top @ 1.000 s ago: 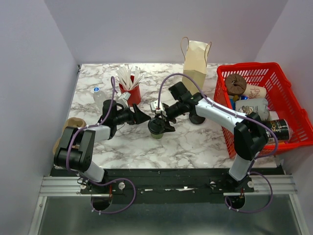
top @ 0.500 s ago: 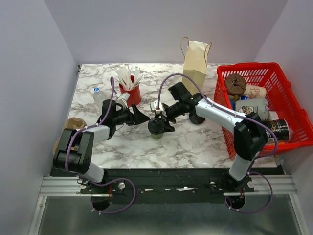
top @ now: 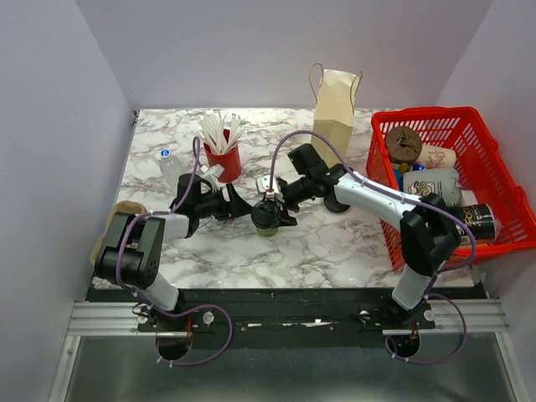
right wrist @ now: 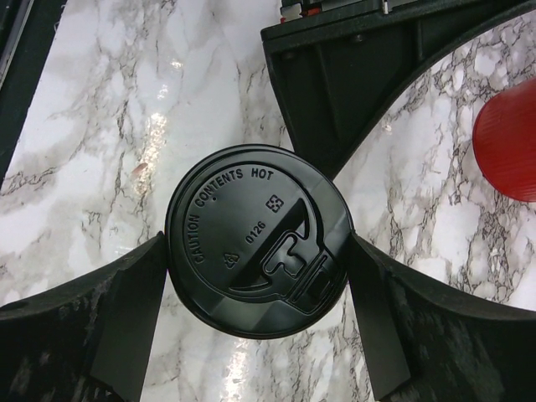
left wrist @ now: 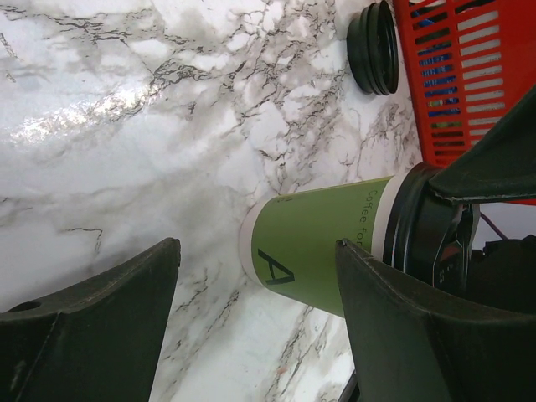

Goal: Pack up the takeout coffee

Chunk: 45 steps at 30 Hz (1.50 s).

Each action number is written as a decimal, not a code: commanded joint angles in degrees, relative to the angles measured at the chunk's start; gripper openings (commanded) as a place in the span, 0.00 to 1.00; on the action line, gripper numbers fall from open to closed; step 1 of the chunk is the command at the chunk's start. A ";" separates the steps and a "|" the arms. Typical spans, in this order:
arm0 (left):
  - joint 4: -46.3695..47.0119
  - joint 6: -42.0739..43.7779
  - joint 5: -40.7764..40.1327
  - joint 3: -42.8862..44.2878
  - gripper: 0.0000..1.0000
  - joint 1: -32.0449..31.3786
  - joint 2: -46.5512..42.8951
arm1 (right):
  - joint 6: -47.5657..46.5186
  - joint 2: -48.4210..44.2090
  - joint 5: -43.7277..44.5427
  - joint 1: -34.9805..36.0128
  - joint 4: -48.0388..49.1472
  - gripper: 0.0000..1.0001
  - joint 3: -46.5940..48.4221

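I am two pairs of black fingers, and the takeout coffee [left wrist: 322, 251] stands upright near the middle of the glossy grey-veined marble table [top: 335, 251], right between us. It is a small tapered paper cup, matte olive green with a black letter A printed on its side and a pale rim at the foot. My left gripper [top: 241, 205] reaches in low from about 9 o'clock of the cup, and its blunt, matte plastic fingers [left wrist: 92, 327] are spread wide and hold nothing; the cup's wall shows beyond the gap. My right gripper [right wrist: 255, 247] comes from about 2 o'clock and looks straight down on the round black plastic lid [right wrist: 251, 226], smooth and slightly shiny, embossed with "CAUTION CONTENTS HOT" and a raised sip spout. Its rough-grained fingers [right wrist: 84, 335] stand wide apart, one at each side of the lid — so close to the rim that I cannot tell whether they touch it. A short stack of black lids [left wrist: 374, 46] lies on the marble at about 3 o'clock of the cup, and farther out that way sits the red plastic lattice basket [top: 423, 114]. At 11 o'clock is a red cup [top: 226, 161] bristling with white sticks [top: 216, 130]; at 1 o'clock stands a tan paper bag [top: 335, 109] with thin loop handles.
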 commanded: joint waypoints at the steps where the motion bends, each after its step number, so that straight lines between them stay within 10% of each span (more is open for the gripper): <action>1: 1.23 0.42 -0.15 -0.18 0.82 -0.18 0.36 | -2.06 3.25 8.17 0.71 -2.10 0.89 -4.21; 17: -1.76 1.91 0.90 2.73 0.84 1.85 -3.15 | 9.89 1.58 -3.68 -0.88 -11.33 1.00 6.07; 45: -4.75 3.94 1.61 2.29 0.84 2.37 -5.71 | 6.82 5.80 2.27 -0.88 -9.05 0.97 9.77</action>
